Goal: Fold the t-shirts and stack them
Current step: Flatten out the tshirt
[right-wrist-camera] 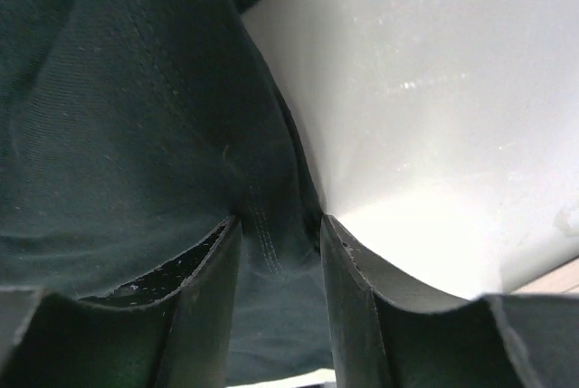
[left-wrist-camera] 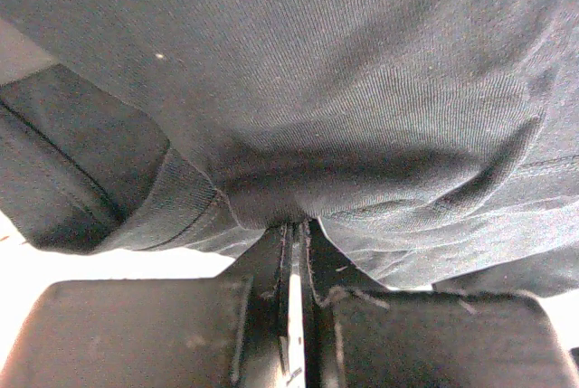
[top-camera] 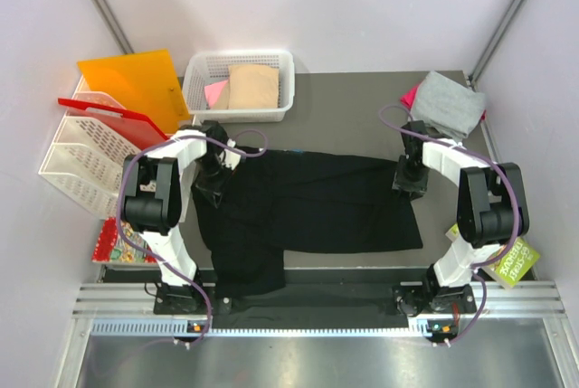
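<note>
Looking from the top cam, you've got the black t-shirt point(top-camera: 317, 207) spread across mid-table point(top-camera: 353, 85), w/ one part trailing toward 7 o'clock. Your left gripper point(top-camera: 217, 180) sits at the shirt's 10 o'clock edge, jaws pressed together on a bunch of its cloth. Your right gripper point(top-camera: 409, 178) is at the 2 o'clock edge, jaws part-spread w/ a seam between them; can't tell if it's clamped. The grey t-shirt point(top-camera: 450, 103) lies at 1 o'clock, and the tan t-shirt point(top-camera: 253, 87) is in the basket point(top-camera: 237, 58) at 11.
</note>
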Tool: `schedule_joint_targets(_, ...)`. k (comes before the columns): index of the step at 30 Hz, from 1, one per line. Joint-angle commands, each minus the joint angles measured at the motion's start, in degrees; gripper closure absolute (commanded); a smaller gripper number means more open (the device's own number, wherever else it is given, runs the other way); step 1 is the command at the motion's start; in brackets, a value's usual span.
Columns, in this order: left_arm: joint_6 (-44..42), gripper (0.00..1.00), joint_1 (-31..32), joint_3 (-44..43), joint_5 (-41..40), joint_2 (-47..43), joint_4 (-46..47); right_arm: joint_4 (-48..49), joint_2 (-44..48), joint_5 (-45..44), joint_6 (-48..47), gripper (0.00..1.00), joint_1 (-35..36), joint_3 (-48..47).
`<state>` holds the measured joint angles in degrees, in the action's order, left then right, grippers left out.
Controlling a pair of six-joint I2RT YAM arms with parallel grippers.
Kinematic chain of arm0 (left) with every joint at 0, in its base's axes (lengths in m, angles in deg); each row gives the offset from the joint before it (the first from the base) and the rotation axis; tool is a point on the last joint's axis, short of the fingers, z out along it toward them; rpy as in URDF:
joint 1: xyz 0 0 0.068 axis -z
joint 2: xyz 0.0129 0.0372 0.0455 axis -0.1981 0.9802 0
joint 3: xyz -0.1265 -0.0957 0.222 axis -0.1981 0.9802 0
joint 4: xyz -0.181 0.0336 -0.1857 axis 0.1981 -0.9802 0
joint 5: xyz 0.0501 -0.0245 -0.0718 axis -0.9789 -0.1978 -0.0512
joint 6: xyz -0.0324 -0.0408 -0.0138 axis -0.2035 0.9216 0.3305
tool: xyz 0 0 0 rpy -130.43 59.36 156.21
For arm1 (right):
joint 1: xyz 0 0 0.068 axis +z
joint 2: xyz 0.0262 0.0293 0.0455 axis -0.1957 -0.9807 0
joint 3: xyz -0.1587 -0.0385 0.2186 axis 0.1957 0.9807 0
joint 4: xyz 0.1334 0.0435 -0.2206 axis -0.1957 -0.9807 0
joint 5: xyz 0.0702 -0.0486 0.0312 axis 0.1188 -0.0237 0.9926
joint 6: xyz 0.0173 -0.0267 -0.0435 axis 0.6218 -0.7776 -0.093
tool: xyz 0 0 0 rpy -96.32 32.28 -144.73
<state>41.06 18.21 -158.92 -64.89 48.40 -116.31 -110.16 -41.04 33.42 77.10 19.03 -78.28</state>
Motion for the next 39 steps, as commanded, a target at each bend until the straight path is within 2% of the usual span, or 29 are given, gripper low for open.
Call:
schedule_joint_targets(1, -0.76, 1.00, 0.07, -2.20, 0.99, -0.51, 0.50, -2.63, 1.91, -1.74, -0.37, 0.59, 0.34, -2.81)
schedule_joint_targets(5, -0.76, 1.00, 0.07, -2.03, 0.99, -0.59, 0.59, -3.33, 2.09, -2.18, -0.28, 0.61, 0.42, -3.16)
schedule_joint_targets(14, -0.94, 1.00, 0.07, -1.50, 0.64, -0.95, 1.03, -4.04, 1.92, -2.53, -0.19, 0.91, 0.42, -4.65)
schedule_joint_targets(21, -1.20, 1.00, 0.07, -2.73, -0.15, -1.12, 0.41, -6.58, 2.35, -2.79, -0.10, 0.95, 0.34, -7.81)
schedule_joint_targets(27, -1.47, 1.00, 0.07, -10.72, -0.59, -1.12, -3.27, -9.48, 4.29, -2.70, 0.16, 0.96, 0.34, -10.45)
schedule_joint_targets(32, -1.99, 1.00, 0.07, -22.40, -1.47, -0.86, -7.93, -11.15, 5.87, -2.88, 0.51, 0.96, 0.34, -12.82)
schedule_joint_targets(39, -3.05, 1.00, 0.07, -36.73, -3.41, -0.07, -13.47, -13.09, 6.66, -2.18, 1.56, 0.99, 0.42, -20.73)
